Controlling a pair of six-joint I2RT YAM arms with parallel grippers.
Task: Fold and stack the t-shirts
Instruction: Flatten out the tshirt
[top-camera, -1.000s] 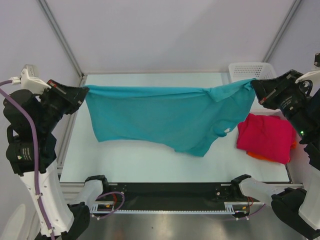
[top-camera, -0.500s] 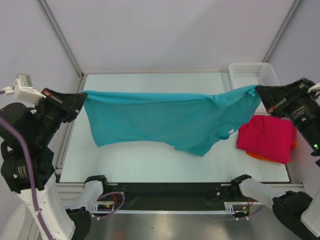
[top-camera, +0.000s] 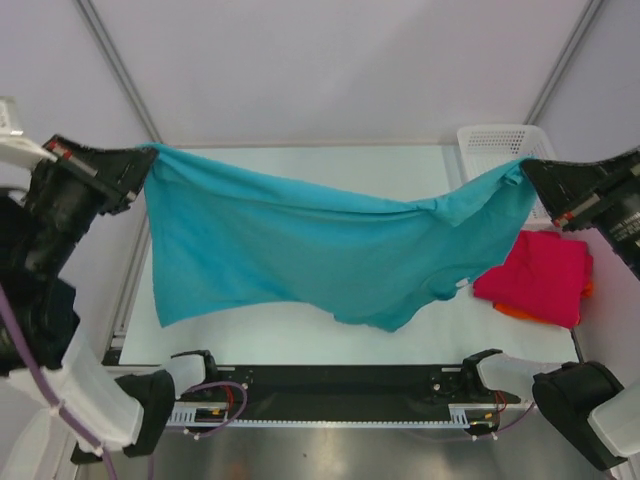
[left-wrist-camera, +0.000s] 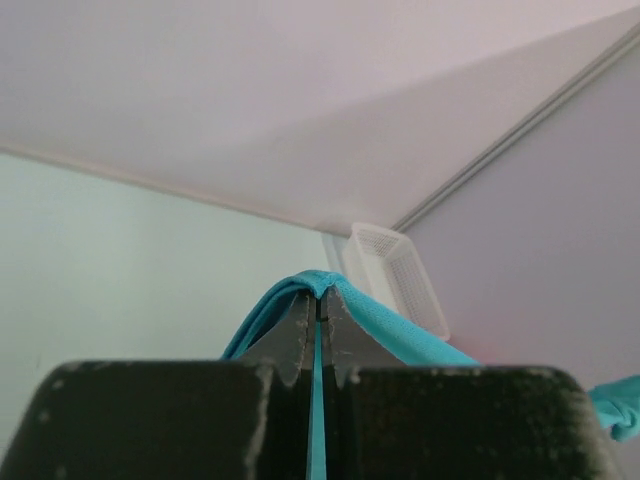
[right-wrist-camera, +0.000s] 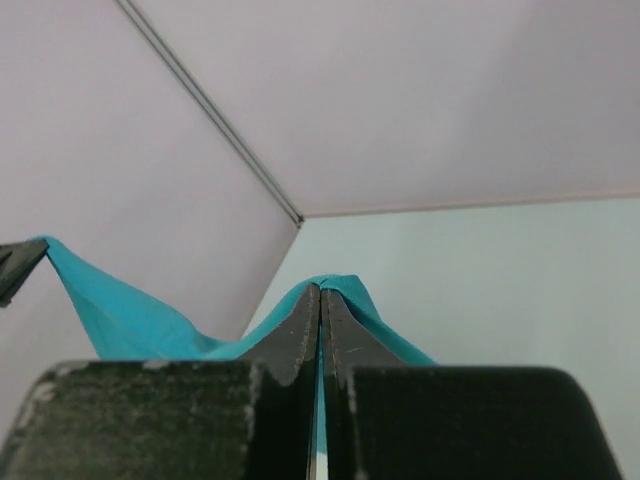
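The teal t-shirt (top-camera: 300, 250) hangs spread in the air between my two grippers, sagging in the middle, its lower edge well above the table. My left gripper (top-camera: 140, 160) is shut on its left top corner; in the left wrist view (left-wrist-camera: 320, 300) the cloth (left-wrist-camera: 400, 325) drapes over the closed fingertips. My right gripper (top-camera: 528, 172) is shut on its right top corner, seen also in the right wrist view (right-wrist-camera: 321, 292) with cloth (right-wrist-camera: 120, 320) trailing left. The crimson-pink t-shirt (top-camera: 538, 275) lies folded at the table's right, an orange shirt edge (top-camera: 515, 312) under it.
A white mesh basket (top-camera: 500, 142) stands at the back right corner, also in the left wrist view (left-wrist-camera: 395, 275). The white table (top-camera: 300, 320) has a black rail along its near edge. Metal frame posts rise at both back corners.
Both grippers have risen and moved apart, lifting the teal shirt higher. It now hangs longer on the left and sags in the middle.
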